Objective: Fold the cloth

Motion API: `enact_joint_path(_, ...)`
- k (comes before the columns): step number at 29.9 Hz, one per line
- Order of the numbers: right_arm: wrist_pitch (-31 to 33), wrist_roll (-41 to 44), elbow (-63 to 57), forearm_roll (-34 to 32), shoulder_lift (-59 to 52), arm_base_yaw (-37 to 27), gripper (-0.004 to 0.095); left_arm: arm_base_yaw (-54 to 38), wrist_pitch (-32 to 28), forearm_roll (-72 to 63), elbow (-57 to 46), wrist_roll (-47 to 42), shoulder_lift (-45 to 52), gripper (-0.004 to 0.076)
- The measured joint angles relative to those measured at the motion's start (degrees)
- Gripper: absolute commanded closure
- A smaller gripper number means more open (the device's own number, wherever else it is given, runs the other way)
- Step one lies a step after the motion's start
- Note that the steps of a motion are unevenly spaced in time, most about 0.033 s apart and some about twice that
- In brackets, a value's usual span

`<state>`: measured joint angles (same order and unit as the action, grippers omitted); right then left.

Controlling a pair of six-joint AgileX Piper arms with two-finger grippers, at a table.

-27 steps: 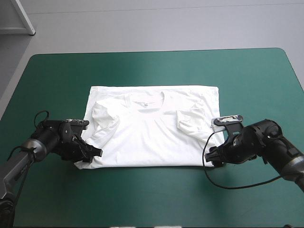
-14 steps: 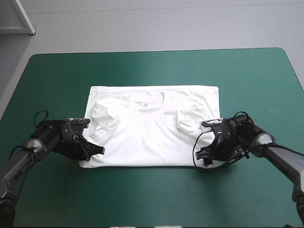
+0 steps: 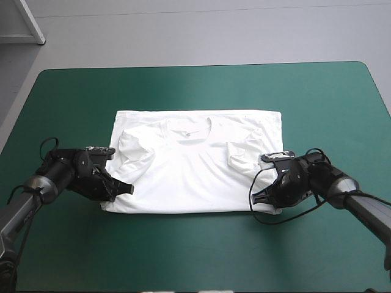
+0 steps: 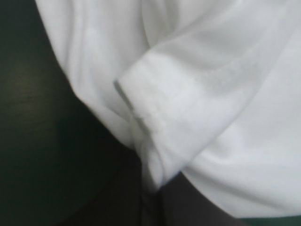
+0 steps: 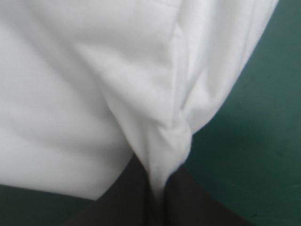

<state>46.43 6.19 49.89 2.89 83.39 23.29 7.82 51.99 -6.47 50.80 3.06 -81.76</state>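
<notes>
The white T-shirt (image 3: 195, 162) lies flat on the teal-green cover, sleeves folded inward, collar toward the far edge. My left gripper (image 3: 124, 190) is at the shirt's near left corner, shut on the T-shirt. In the left wrist view the T-shirt (image 4: 197, 94) runs into the left gripper (image 4: 149, 190), pinched between the black fingers. My right gripper (image 3: 259, 196) is at the near right corner, shut on the T-shirt. Seen from the right wrist, a gathered fold of the T-shirt (image 5: 117, 80) is squeezed in the right gripper (image 5: 160, 188).
Bare teal-green cover (image 3: 195, 256) lies in front of the shirt and on both sides. More cover (image 3: 201, 85) stretches to the far edge. A white frame (image 3: 24, 24) stands on the floor beyond the table's far left corner.
The right gripper moved left onto the shirt's near right corner and closed on it. The left gripper closed on the near left corner, pulling the hem slightly.
</notes>
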Motion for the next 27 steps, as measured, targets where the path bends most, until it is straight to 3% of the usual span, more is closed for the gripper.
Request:
enact_joint_path(8, 2.7, 0.3, 2.5, -0.6, -10.2, 0.2, 0.0922, 0.0, 9.8, 1.1, 12.5, 0.0, 2.2, 0.0734)
enact_joint_path(12, 1.9, 1.7, 7.9, -4.2, -10.0, 0.2, 0.0922, 0.0, 8.6, 3.2, 18.5, 0.0, 2.1, 0.0734)
enact_joint_path(17, -0.5, 6.6, 16.3, -13.6, -5.3, 0.2, 0.0922, 0.0, 7.3, 7.0, 26.4, -1.4, -1.1, 0.0734)
enact_joint_path(21, -5.0, 10.7, 22.3, -20.5, 0.9, 0.2, 0.0922, 0.0, 5.7, 8.5, 32.0, -1.9, -7.1, 0.0734)
enact_joint_path(27, -13.2, 16.6, 26.8, -26.8, 9.4, -1.4, 0.0922, 0.0, -1.4, 9.6, 37.8, -2.7, -17.2, 0.0734)
